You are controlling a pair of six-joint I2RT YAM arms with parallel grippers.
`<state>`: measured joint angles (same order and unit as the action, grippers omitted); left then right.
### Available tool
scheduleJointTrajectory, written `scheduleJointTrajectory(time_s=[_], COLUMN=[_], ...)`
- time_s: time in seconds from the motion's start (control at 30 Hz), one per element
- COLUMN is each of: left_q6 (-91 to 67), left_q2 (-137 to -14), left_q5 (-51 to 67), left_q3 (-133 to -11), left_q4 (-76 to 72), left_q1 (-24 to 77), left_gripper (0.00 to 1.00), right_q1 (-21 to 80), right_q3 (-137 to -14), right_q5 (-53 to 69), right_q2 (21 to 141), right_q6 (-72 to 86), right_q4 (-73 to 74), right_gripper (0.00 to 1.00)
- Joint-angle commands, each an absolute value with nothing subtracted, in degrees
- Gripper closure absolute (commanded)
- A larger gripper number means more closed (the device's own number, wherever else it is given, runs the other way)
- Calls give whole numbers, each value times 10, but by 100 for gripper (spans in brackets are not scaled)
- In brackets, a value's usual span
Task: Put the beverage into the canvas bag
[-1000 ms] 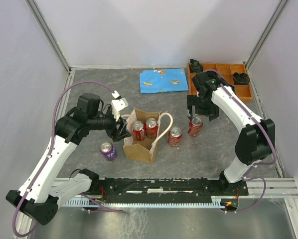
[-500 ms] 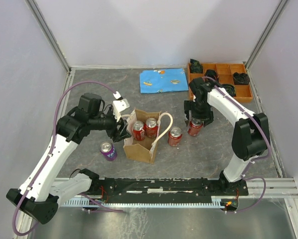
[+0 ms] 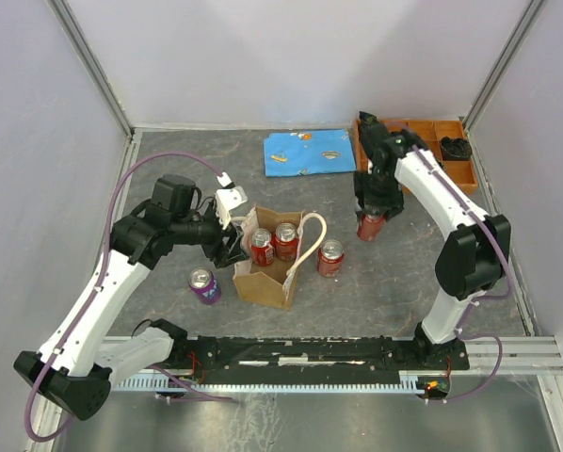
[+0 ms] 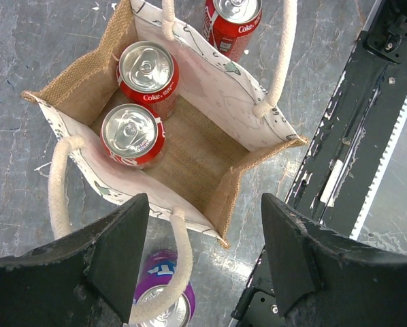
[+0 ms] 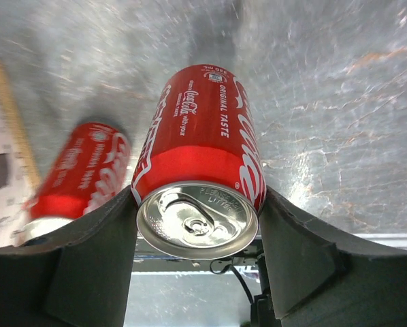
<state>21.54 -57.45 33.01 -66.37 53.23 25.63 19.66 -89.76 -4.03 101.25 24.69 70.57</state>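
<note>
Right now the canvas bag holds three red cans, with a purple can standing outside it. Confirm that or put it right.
One detail is wrong: the canvas bag holds two red cans, not three. The left wrist view looks straight down into the bag and shows only those two, side by side at one end. The purple can does stand outside it.

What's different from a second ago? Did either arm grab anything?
The right gripper swung in over the right-hand red can and closed on it; the can looks slightly shifted toward the back. The left gripper stayed open at the canvas bag. The two cans inside, the red can beside it and the purple can did not move.
</note>
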Motion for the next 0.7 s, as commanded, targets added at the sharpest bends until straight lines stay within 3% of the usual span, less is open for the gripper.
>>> scheduleJointTrajectory(time_s=[0.0, 0.2, 0.33, 0.67], left_q6=[222, 352, 404, 429], left_q2=[-570, -532, -532, -527], left_q5=[338, 304, 285, 229], left_q3=[-666, -634, -626, -538], left_q4=[519, 545, 561, 460], left_q1=[259, 325, 347, 356], left_gripper=[27, 29, 28, 24], right_q1=[199, 225, 276, 405], right_q3=[-1079, -1325, -1419, -1334], right_q5=[-15, 51, 78, 80], right_q2=[984, 1054, 1088, 1046], right_q6=[236, 237, 243, 251], right_q4=[731, 780, 784, 717], right_gripper=[100, 100, 100, 100])
